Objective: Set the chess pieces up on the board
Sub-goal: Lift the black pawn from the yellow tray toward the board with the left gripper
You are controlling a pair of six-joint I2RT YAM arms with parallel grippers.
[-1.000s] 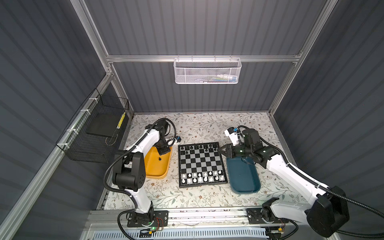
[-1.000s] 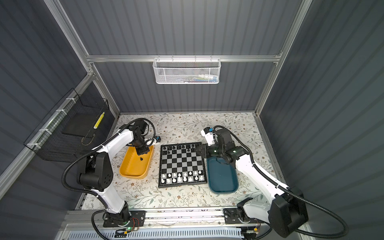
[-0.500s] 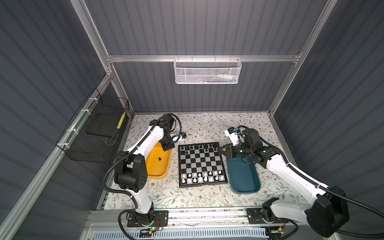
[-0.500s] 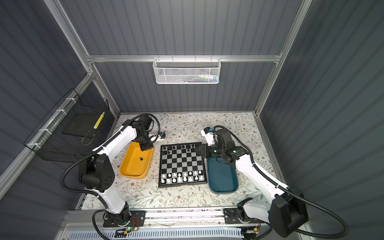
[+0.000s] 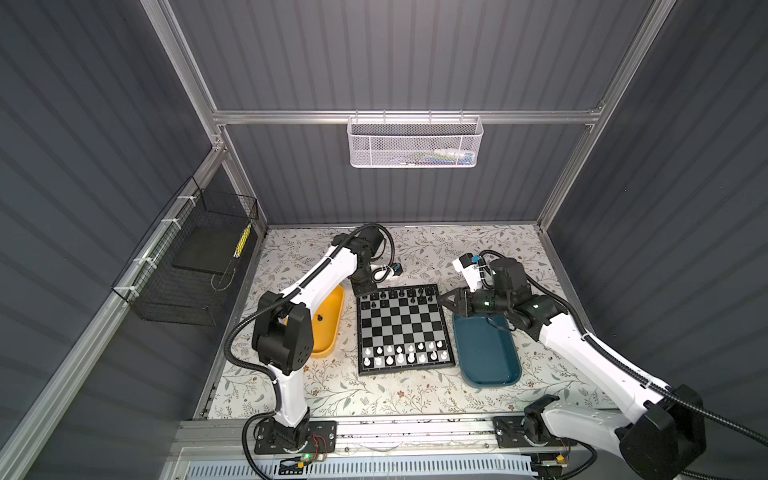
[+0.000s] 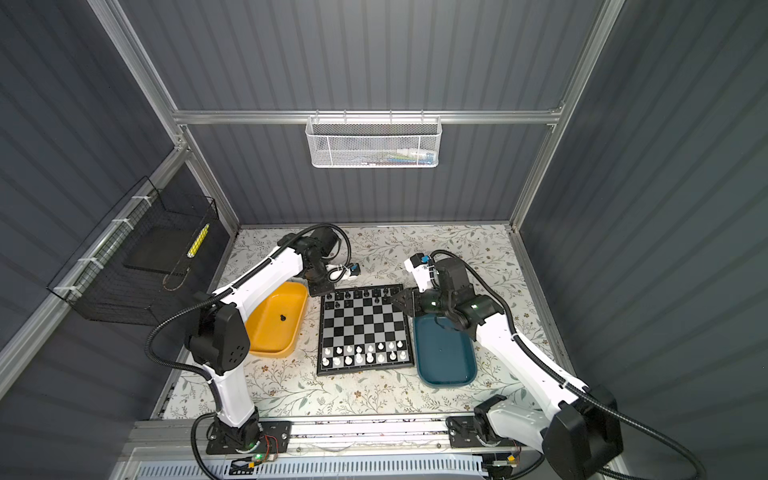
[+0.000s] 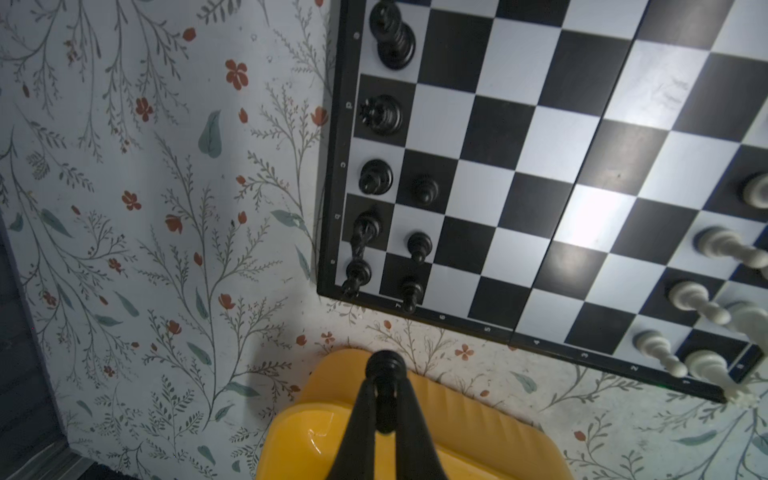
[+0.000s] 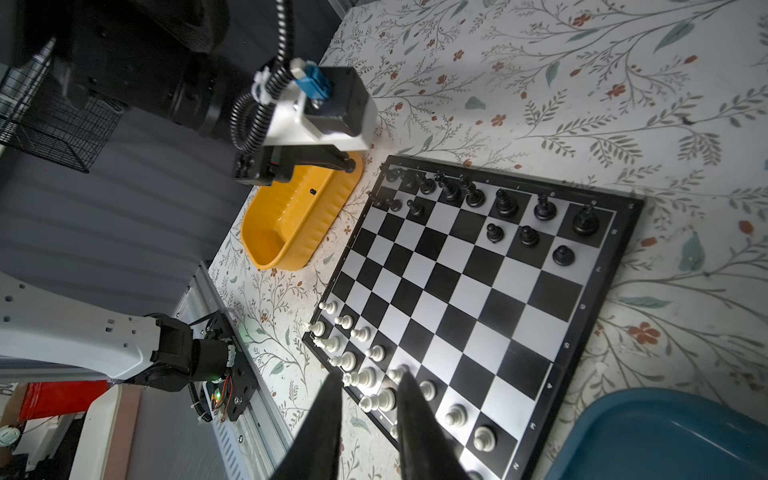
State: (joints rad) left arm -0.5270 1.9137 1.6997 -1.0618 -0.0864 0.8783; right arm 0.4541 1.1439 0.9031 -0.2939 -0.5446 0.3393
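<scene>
The board lies in the middle of the table, with black chess pieces along its far rows and white chess pieces along its near rows. My left gripper is shut on a small black pawn, held above the far end of the yellow tray, just off the board's far left corner. My right gripper hovers at the board's far right corner. Its jaws stand a little apart with nothing between them.
One more black piece lies in the yellow tray left of the board. A teal tray with nothing in it sits right of the board. A black wire basket hangs on the left wall.
My left gripper has moved from over the yellow tray towards the board's far left corner, carrying the black pawn. The right arm has shifted slightly.
</scene>
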